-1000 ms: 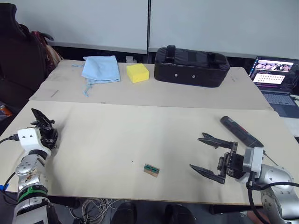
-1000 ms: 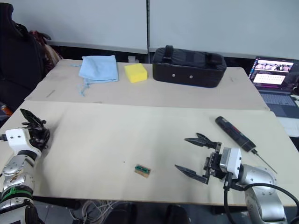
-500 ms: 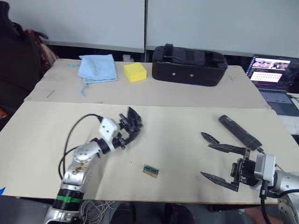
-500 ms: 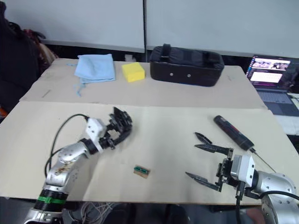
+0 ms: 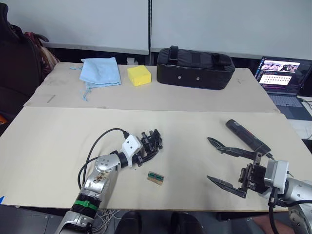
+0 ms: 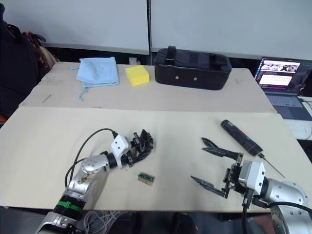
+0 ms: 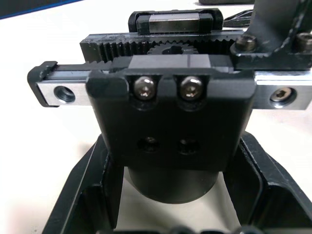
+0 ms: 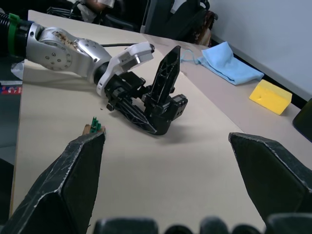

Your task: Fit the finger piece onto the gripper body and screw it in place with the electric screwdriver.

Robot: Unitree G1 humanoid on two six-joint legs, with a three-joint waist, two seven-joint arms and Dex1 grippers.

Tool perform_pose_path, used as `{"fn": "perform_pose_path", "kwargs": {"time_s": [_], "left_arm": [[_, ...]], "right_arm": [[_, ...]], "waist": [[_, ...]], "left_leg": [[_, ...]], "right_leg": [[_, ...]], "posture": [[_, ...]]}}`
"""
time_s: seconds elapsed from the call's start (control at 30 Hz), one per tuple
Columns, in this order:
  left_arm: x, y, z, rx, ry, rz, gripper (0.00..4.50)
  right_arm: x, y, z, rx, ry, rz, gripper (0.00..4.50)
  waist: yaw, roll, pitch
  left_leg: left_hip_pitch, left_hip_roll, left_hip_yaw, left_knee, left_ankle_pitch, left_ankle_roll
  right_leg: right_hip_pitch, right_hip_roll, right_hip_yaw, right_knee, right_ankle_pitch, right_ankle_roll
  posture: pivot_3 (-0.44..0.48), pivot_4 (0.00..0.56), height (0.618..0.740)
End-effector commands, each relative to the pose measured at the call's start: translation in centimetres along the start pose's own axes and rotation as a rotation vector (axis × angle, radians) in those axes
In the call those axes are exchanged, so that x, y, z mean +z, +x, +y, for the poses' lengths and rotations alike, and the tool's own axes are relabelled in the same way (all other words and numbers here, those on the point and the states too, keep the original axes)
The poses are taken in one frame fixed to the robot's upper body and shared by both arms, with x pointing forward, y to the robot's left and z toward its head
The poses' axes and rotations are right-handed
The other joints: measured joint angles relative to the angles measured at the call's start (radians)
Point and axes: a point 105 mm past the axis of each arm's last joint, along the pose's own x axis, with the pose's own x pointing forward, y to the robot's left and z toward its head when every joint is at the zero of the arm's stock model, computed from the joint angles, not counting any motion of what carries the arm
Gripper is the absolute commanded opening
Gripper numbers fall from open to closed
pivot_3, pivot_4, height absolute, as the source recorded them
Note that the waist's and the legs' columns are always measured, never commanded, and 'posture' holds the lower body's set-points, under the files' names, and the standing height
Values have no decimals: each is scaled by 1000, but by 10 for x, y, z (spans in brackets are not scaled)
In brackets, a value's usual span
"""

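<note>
The gripper body (image 7: 170, 122) is a small black assembly with a round base, a toothed rack and one pointed finger standing up (image 8: 165, 78). My left gripper (image 5: 148, 146) is shut on its base and holds it just above the table's middle. The electric screwdriver (image 5: 246, 137), long and black, lies on the table at the right. My right gripper (image 5: 213, 163) stands open just left of it, nothing between its fingers. A small black pointed wedge, the finger piece (image 6: 207, 142), lies at the tip of that gripper's far finger; I cannot tell whether they touch.
A small green-and-tan part (image 5: 156, 178) lies near the front edge, close to the left gripper. At the back are a black bag (image 5: 195, 68), a yellow sponge (image 5: 139, 75) and a blue cloth (image 5: 101, 71). A laptop (image 5: 282, 78) sits far right.
My left arm has swung from the table's left edge to the middle, carrying the gripper body. The right gripper has drawn back slightly toward the front right, still open.
</note>
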Motion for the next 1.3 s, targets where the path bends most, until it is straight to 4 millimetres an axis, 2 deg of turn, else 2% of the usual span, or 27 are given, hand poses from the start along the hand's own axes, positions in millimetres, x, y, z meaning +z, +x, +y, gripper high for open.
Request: {"fn": "perform_pose_path", "kwargs": {"time_s": [0.03,0.07,0.1,0.17,0.33,0.47,0.73,0.83,0.93,1.03,1.13,1.3], "left_arm": [[11,-3,3,-25,8,-37,2844],[12,-5,3,-39,8,-35,3387],[13,-7,4,-54,12,-31,3586],[14,-10,5,-93,5,-29,4443],[18,-18,13,-194,13,-3,4486],[17,-19,15,-341,-19,59,4486],[10,-1,26,-413,22,86,4486],[11,7,23,-429,16,52,4486],[3,9,20,-441,32,67,4486],[1,8,22,-421,78,56,3643],[-2,2,25,-406,67,48,2336],[18,-1,36,-265,4,-64,2343]], "right_arm": [[7,3,0,-8,-9,-20,4500],[7,3,0,-8,-3,-21,4500],[7,3,0,-9,1,-21,4500],[7,3,1,-10,2,-22,4500],[8,3,1,-10,7,-24,4500],[9,4,0,-19,24,-34,4500],[11,6,2,-9,28,-32,4500],[11,5,2,-17,26,-24,4500],[12,4,2,-21,24,-15,4500],[14,4,2,-22,21,-14,4500],[14,4,2,-29,21,-10,4500],[13,4,5,-30,29,-9,4500]], "waist": [[-1,0,0],[-1,0,0],[-1,0,0],[-1,0,0],[0,0,0],[0,1,0],[2,0,0],[2,0,0],[-1,0,0],[-2,0,0],[-2,0,0],[-7,0,0]], "left_leg": [[0,0,0,0,0,0],[0,0,0,0,0,0],[1,0,0,0,0,0],[1,1,0,0,0,0],[2,1,0,0,0,0],[1,0,1,0,0,0],[1,0,1,1,0,0],[1,0,1,1,0,0],[1,0,1,1,0,0],[1,0,1,1,0,0],[2,0,1,1,0,0],[2,1,1,1,0,0]], "right_leg": [[0,0,0,0,0,0],[0,0,1,0,0,-1],[0,0,1,0,0,-1],[0,1,1,1,-1,-2],[0,1,1,1,-1,-3],[0,1,1,1,-1,-3],[0,1,2,1,-1,-2],[0,1,2,1,0,0],[0,1,2,1,2,3],[0,2,3,1,2,3],[0,2,3,2,2,3],[0,2,4,2,2,3]], "posture": [[0,150,740],[0,150,740],[0,150,740],[0,150,740],[0,150,740],[0,150,740],[0,150,740],[0,150,740],[0,150,740],[0,150,740],[0,150,740],[0,150,740]]}}
